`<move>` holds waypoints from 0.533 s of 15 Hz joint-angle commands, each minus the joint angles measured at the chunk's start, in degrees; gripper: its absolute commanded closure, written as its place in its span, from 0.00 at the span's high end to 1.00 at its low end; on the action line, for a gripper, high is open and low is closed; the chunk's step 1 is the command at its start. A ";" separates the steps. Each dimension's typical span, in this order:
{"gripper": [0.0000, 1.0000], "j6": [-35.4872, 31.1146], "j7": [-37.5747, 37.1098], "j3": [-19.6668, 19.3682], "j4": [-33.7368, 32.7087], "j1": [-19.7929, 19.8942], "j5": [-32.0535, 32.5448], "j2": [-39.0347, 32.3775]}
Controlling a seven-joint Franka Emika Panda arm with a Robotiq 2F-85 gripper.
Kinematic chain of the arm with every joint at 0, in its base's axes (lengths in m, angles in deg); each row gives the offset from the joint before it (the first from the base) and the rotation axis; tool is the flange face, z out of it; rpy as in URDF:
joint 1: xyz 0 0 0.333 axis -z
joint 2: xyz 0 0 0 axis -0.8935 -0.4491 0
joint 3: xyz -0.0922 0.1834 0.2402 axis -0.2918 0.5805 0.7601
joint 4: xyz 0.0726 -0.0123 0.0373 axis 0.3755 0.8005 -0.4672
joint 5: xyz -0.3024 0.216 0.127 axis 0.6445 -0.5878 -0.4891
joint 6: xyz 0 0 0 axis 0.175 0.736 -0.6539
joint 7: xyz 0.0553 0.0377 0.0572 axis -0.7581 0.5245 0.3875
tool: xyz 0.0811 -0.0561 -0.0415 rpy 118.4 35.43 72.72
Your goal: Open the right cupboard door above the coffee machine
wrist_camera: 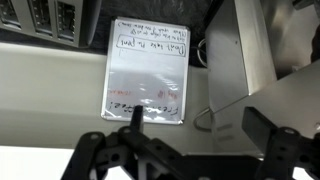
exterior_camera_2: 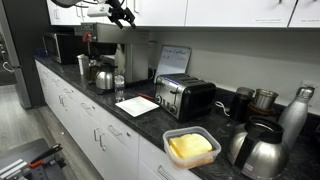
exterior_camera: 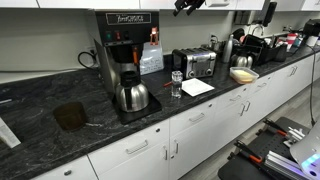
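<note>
Wrist view: hand (wrist_camera: 190, 125) spread open, holding nothing, high over the desk (exterior_camera: 40, 130). In both exterior views it hangs near the cupboard door (exterior_camera_2: 155, 12) above the coffee machine (exterior_camera: 125, 50); door apparently shut, grasp and pull remain.

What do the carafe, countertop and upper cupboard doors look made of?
Carafe: shiny steel, by its reflections. Countertop: dark, veined, glossy; stone or laminate imitation. Upper cupboard doors: smooth flat white, probably painted or laminated board.
</note>
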 commanded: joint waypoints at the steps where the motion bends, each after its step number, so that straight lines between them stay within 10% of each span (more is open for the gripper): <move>1: 1.00 -5.53 5.29 -0.76 -7.12 -0.80 0.10 -6.61; 8: 1.00 -9.16 11.55 -0.56 -15.82 -3.50 -3.62 -11.67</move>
